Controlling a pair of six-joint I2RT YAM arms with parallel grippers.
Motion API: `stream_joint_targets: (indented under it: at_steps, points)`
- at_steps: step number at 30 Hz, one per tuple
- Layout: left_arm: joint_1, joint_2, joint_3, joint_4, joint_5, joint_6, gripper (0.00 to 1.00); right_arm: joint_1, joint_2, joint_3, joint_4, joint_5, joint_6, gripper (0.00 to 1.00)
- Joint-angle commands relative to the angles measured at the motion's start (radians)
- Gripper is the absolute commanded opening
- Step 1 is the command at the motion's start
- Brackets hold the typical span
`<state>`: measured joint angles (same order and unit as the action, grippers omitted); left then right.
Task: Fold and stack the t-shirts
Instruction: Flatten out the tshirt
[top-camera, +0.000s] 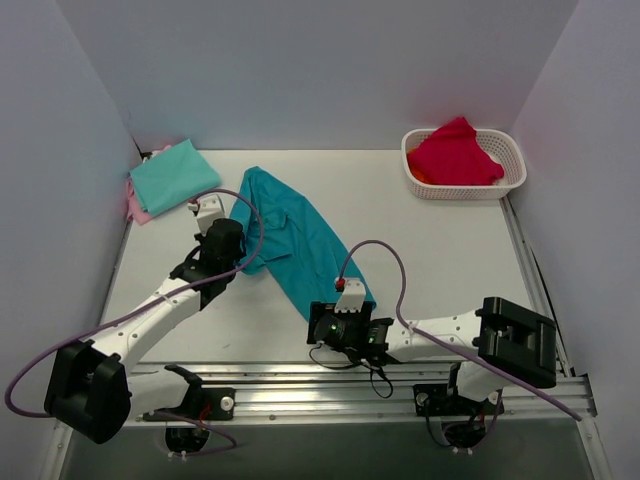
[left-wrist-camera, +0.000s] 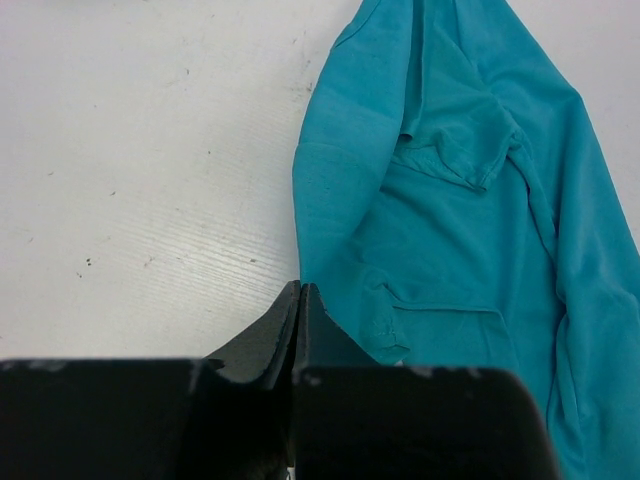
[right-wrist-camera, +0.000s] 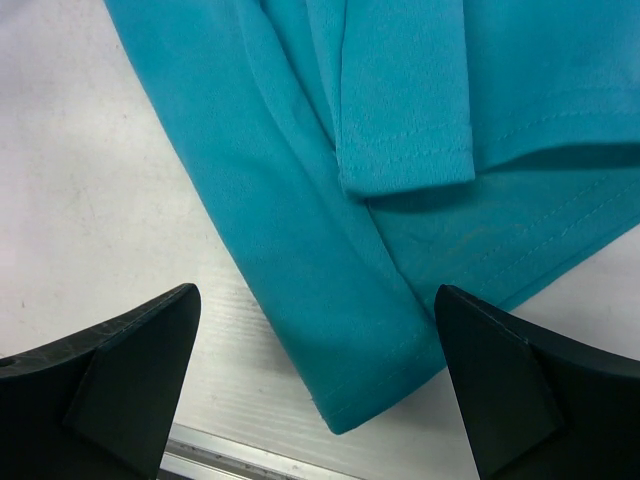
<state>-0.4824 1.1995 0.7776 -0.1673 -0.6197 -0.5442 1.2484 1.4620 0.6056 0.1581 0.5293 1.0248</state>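
One teal t-shirt (top-camera: 290, 235) lies crumpled on counter (top-camera: 440, 260): left tool (left-wrist-camera: 300, 300) shut at its side edge, hold on cloth unclear; right tool (right-wrist-camera: 318, 300) wide open, empty, above hem corner (right-wrist-camera: 345, 420), best closed squarely there before spreading.

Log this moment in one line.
left gripper shut, tips at teal shirt edge | right gripper open at its hem corner | mint shirt folded, far left

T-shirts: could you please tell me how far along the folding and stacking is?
Done: the mint shirt lies folded on a pink shirt in the far-left corner. In hand: the teal shirt sprawls unfolded mid-table, left claw shut at its edge, right claw open over its near hem. Left: fold and stack the teal shirt, then the red shirt bunched in the basket.
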Motion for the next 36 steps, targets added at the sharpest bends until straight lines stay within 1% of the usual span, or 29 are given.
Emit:
stream_joint_targets:
  at_steps: [1,4,11,17,20,23,26,27,30,35,36]
  points:
    - [0.007,0.009,0.003,0.04,0.014,-0.008,0.02,0.028,0.023,0.011,-0.064,0.066,0.073,1.0]
    - [0.008,0.008,0.0,0.042,0.017,-0.01,0.02,0.048,0.027,0.022,-0.097,0.081,0.089,1.0]
    - [0.011,-0.002,-0.005,0.048,0.02,-0.008,0.02,0.071,0.024,0.016,-0.095,0.092,0.109,1.0]
    - [0.011,0.014,-0.005,0.054,0.02,-0.008,0.02,0.092,0.009,0.046,-0.137,0.126,0.112,0.99]
    - [0.013,0.021,-0.005,0.06,0.02,-0.007,0.02,0.103,-0.012,0.048,-0.149,0.138,0.115,0.96]
    - [0.013,0.026,-0.005,0.063,0.02,-0.005,0.02,0.112,-0.038,0.045,-0.138,0.147,0.107,0.91]
    - [0.015,0.029,-0.005,0.065,0.021,-0.005,0.02,0.118,-0.054,0.037,-0.108,0.149,0.095,0.81]
    - [0.015,0.031,-0.005,0.066,0.02,-0.005,0.02,0.118,-0.054,0.033,-0.103,0.147,0.092,0.75]
    - [0.016,0.032,-0.006,0.068,0.021,-0.005,0.02,0.123,-0.057,0.029,-0.089,0.144,0.087,0.66]
    - [0.019,0.037,-0.008,0.072,0.023,-0.003,0.02,0.123,-0.048,0.029,-0.071,0.14,0.078,0.6]
    - [0.021,0.038,-0.008,0.072,0.023,-0.003,0.02,0.125,-0.046,0.029,-0.071,0.14,0.078,0.57]
